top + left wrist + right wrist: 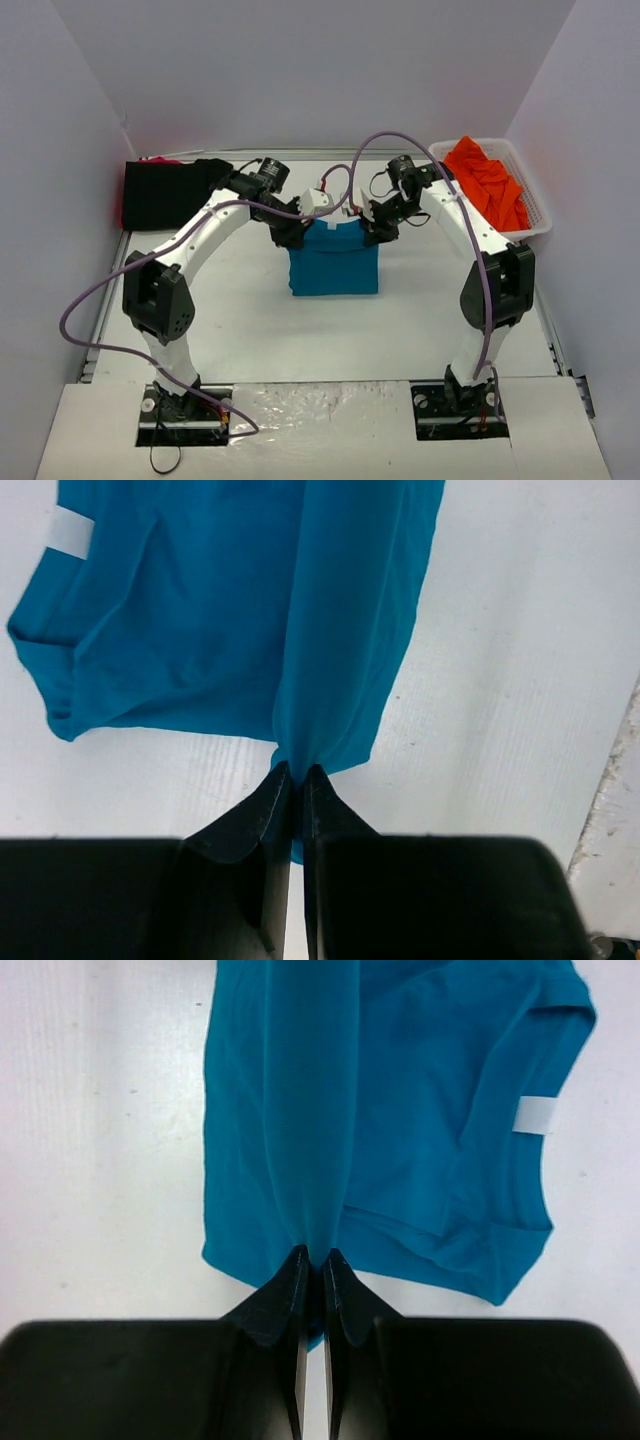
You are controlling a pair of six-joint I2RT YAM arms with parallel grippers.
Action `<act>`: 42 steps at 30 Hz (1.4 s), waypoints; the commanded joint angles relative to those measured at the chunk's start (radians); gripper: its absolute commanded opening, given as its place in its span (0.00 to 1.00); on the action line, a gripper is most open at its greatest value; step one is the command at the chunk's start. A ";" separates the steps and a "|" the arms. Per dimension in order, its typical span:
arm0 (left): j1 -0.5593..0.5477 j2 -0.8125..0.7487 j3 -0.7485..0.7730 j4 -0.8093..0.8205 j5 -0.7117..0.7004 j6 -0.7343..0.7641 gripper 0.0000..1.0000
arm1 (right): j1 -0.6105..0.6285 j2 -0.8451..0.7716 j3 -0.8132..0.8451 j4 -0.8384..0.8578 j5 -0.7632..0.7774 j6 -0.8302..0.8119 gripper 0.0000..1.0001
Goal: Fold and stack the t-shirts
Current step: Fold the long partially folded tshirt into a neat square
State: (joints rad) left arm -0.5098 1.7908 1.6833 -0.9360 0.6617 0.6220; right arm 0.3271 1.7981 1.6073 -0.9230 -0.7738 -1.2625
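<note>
**Gripping the Teal-Blue T-Shirt at Two Points, Table Centre**

Item under handling: the teal-blue t-shirt [333,262] lies at the middle of the white table [240,320], between the two arms. From the top view it forms a roughly rectangular block. A white label [534,1115] shows at the neckline, on the far edge.

Left gripper [297,775]: the jaws are clamped together on a pinched fold of the teal cloth. It holds at the left side of the shirt as seen from above. The left wrist view shows a narrow strip of fabric drawn up to the fingertips. The rest of the shirt is spread on the table beneath.

Right gripper [318,1258]: the jaws are likewise pressed tight on a fold of the same shirt, at its right side. A taut band of cloth runs up to the fingertips, and the body of the shirt lies on the table below.

Other garments: a black t-shirt [165,192] rests at the far left of the table, well apart from the teal one. An orange t-shirt [488,185] sits heaped inside the white slotted basket [540,215] at the far right corner. Neither gripper touches either of them.
</note>
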 commanded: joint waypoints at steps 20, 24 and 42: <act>0.082 0.314 0.349 -0.030 0.018 0.097 0.02 | -0.091 0.382 0.355 0.000 0.039 -0.006 0.08; 0.085 0.344 0.371 -0.009 -0.003 0.097 0.20 | -0.102 0.440 0.387 0.024 0.048 0.015 0.33; 0.086 0.060 0.186 0.198 -0.082 -0.111 0.43 | -0.097 0.206 0.199 0.138 0.113 0.213 0.49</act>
State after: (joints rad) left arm -0.4252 2.0201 1.9411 -0.8001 0.5747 0.5995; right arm 0.2176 2.1681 1.8713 -0.7662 -0.6453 -1.1019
